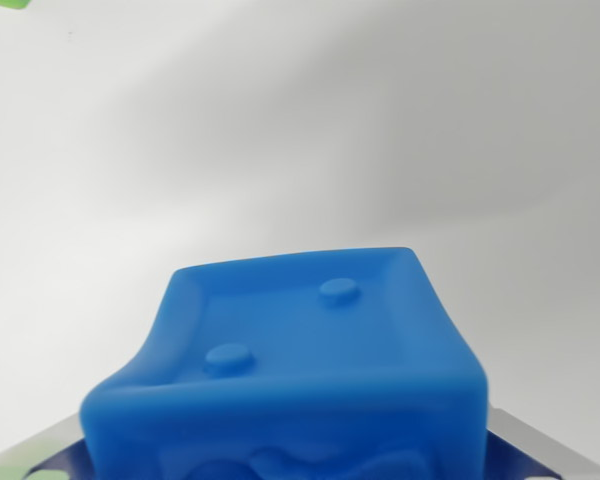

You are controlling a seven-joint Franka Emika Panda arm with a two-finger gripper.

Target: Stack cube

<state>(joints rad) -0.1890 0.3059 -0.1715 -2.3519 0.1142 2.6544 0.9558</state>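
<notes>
the blue cube [290, 370] fills the wrist view's lower middle, seemingly clamped in the tool [300, 462] whose metal edges flank it, carried above the white desk [380, 120] for stacking, a green thing [2, 4] far beyond it.

only the lowest edge of the wrist view shows any of the robot: two metallic grey pieces of the gripper [290, 465], one at the bottom left corner and one at the bottom right corner. each is a flat, angled slab with a pale bevelled edge, and they slant outward toward the corners. the finger [40, 455] on the wrist view's left carries a bluish reflection on its inner face. the fingertips are hidden behind the blue cube [290, 360] lying between them, so whether the jaws press on it cannot be told. no arm or wrist shows.
</notes>
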